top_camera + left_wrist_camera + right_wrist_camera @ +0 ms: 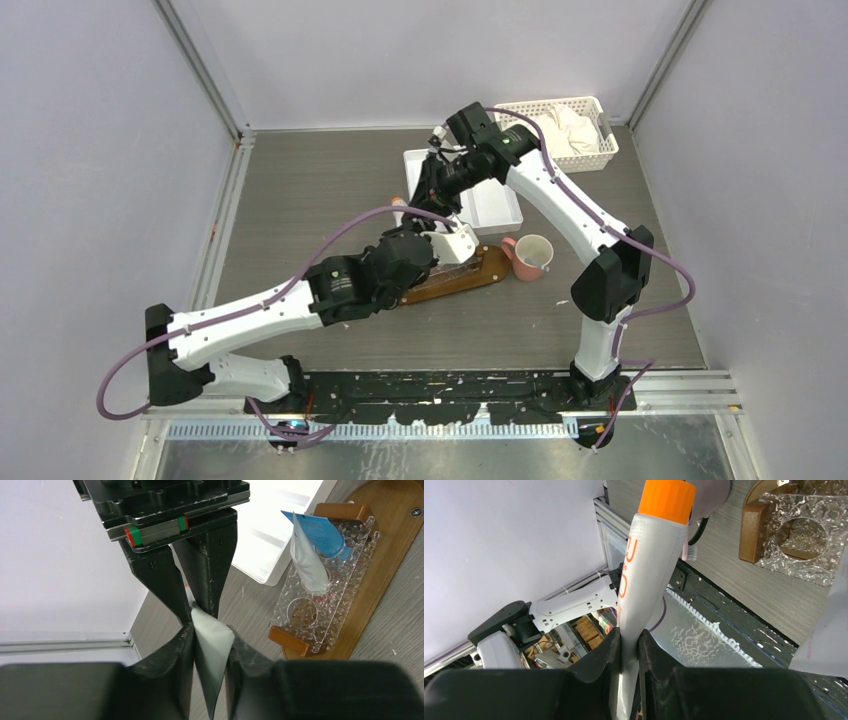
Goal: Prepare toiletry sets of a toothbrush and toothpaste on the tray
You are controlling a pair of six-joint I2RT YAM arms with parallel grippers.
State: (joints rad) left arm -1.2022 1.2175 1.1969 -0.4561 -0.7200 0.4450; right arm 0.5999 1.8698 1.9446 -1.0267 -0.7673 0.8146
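My left gripper is closing on the flat end of a white-grey toothpaste tube. It hangs over the brown oval tray. My right gripper is shut on a white tube with an orange cap. In the left wrist view its fingers come down to the top corner of the left tube. I cannot tell whether both grip one tube. On the tray a clear holder carries a blue tube and a white-grey one. I see no toothbrush clearly.
A white divided tray lies just behind the wooden tray. A pink mug stands at the tray's right end. A white lattice basket with cloth sits at the back right. The holder's nearest hole has nothing in it.
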